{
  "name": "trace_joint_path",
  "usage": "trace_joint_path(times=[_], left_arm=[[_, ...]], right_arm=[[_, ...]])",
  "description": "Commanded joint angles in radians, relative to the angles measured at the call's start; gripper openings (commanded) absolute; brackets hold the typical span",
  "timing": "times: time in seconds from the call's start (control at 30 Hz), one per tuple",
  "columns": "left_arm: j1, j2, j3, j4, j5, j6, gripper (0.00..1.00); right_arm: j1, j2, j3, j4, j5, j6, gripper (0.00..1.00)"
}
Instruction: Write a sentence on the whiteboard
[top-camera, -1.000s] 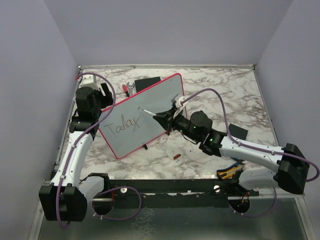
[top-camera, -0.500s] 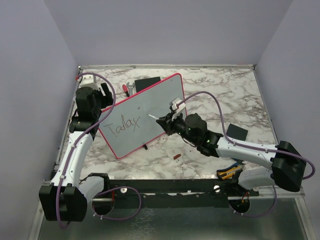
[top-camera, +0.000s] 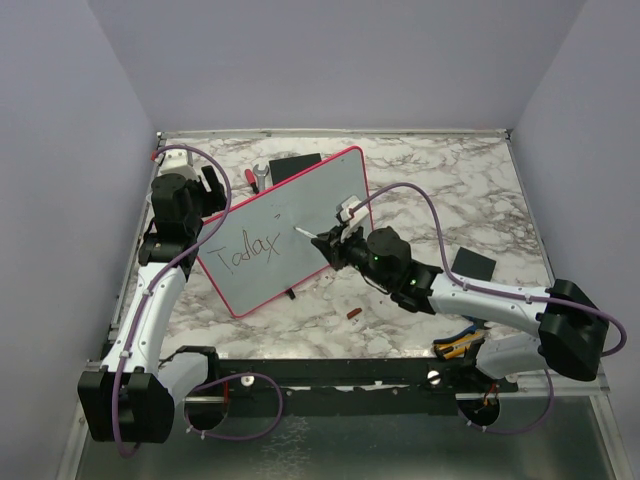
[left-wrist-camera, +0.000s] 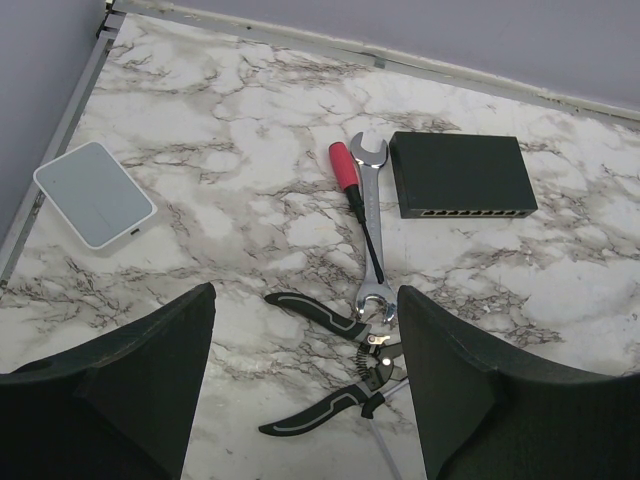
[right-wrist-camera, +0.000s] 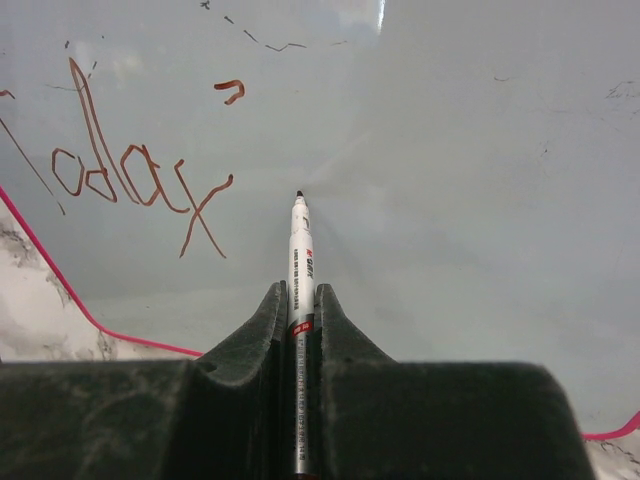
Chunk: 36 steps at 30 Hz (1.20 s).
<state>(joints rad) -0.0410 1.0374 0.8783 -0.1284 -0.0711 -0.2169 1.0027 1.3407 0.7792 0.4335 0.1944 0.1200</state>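
Note:
The whiteboard (top-camera: 335, 190), pink-framed, stands tilted on the marble table left of centre. On its near-left part is the start of the sentence (top-camera: 248, 250), reading "Today" (right-wrist-camera: 130, 180), with a small curved stroke above the last letter. My right gripper (top-camera: 335, 245) (right-wrist-camera: 300, 295) is shut on a white marker (right-wrist-camera: 300, 260). The marker's dark tip points at bare board just right of the lettering; I cannot tell if it touches. My left gripper (top-camera: 205, 190) (left-wrist-camera: 305, 300) is behind the board's far-left edge, fingers wide apart with nothing between them.
Behind the board lie a wrench (left-wrist-camera: 372, 230), a red-handled screwdriver (left-wrist-camera: 348, 175), black pliers (left-wrist-camera: 335, 370), a black box (left-wrist-camera: 460, 175) and a small white device (left-wrist-camera: 95, 192). A dark pad (top-camera: 472, 263) lies at the right. A small red piece (top-camera: 353, 313) lies near the front.
My right gripper has carried the marker tip a little right and nearer, away from the last letter, and has come down lower. The left arm has not moved.

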Motion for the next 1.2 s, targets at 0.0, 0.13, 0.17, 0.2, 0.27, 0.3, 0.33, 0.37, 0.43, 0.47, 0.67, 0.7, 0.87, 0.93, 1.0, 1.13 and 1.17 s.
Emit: trace_joint_path(times=[0.0, 0.13, 0.17, 0.2, 0.27, 0.3, 0.33, 0.37, 0.43, 0.47, 0.67, 0.7, 0.87, 0.93, 1.0, 1.13, 1.17], left_arm=[[-0.003, -0.005, -0.027, -0.024, 0.031, 0.0, 0.74], [-0.003, -0.005, -0.027, -0.023, 0.03, 0.0, 0.74], [-0.003, -0.005, -0.027, -0.023, 0.031, 0.0, 0.74], [-0.003, -0.005, -0.027, -0.022, 0.031, -0.001, 0.74], [-0.003, -0.007, -0.027, -0.023, 0.031, 0.0, 0.74], [-0.003, -0.007, -0.027, -0.023, 0.031, 0.0, 0.74], [-0.003, -0.007, -0.027, -0.023, 0.031, -0.001, 0.74], [-0.003, -0.007, -0.027, -0.023, 0.031, 0.0, 0.74], [-0.002, -0.008, -0.027, -0.023, 0.031, 0.001, 0.74], [-0.003, -0.007, -0.027, -0.023, 0.031, 0.0, 0.74], [-0.003, -0.007, -0.027, -0.023, 0.031, 0.0, 0.74], [-0.003, -0.005, -0.027, -0.023, 0.031, 0.0, 0.74], [-0.003, -0.005, -0.027, -0.023, 0.031, -0.001, 0.74], [-0.003, -0.005, -0.027, -0.023, 0.031, 0.0, 0.74], [-0.003, -0.005, -0.027, -0.023, 0.031, -0.001, 0.74], [-0.003, -0.005, -0.027, -0.023, 0.03, 0.0, 0.74], [-0.003, -0.005, -0.027, -0.022, 0.031, -0.001, 0.74]], right_arm=[[0.007, 0.016, 0.037, 0.048, -0.006, -0.022, 0.0], [0.007, 0.045, 0.054, 0.041, -0.053, -0.035, 0.0], [0.007, 0.053, 0.056, 0.037, -0.069, -0.036, 0.0], [0.007, 0.062, 0.06, 0.032, -0.082, -0.035, 0.0], [0.007, 0.073, 0.065, 0.019, -0.101, -0.029, 0.0], [0.007, 0.077, 0.063, 0.014, -0.104, -0.026, 0.0], [0.007, 0.078, 0.058, 0.01, -0.107, -0.023, 0.0], [0.007, 0.078, 0.055, 0.007, -0.107, -0.021, 0.0], [0.008, 0.073, 0.044, -0.004, -0.102, -0.015, 0.0], [0.007, 0.07, 0.038, -0.009, -0.097, -0.013, 0.0], [0.007, 0.049, 0.016, -0.058, 0.023, 0.008, 0.0], [0.007, 0.044, 0.014, -0.066, 0.041, 0.007, 0.0], [0.007, 0.014, -0.01, -0.083, 0.128, -0.008, 0.0], [0.007, 0.016, -0.012, -0.087, 0.132, -0.01, 0.0], [0.007, 0.024, -0.011, -0.096, 0.127, -0.009, 0.0], [0.007, 0.041, -0.015, -0.113, 0.098, -0.002, 0.0], [0.007, 0.043, -0.015, -0.113, 0.077, -0.008, 0.0]])
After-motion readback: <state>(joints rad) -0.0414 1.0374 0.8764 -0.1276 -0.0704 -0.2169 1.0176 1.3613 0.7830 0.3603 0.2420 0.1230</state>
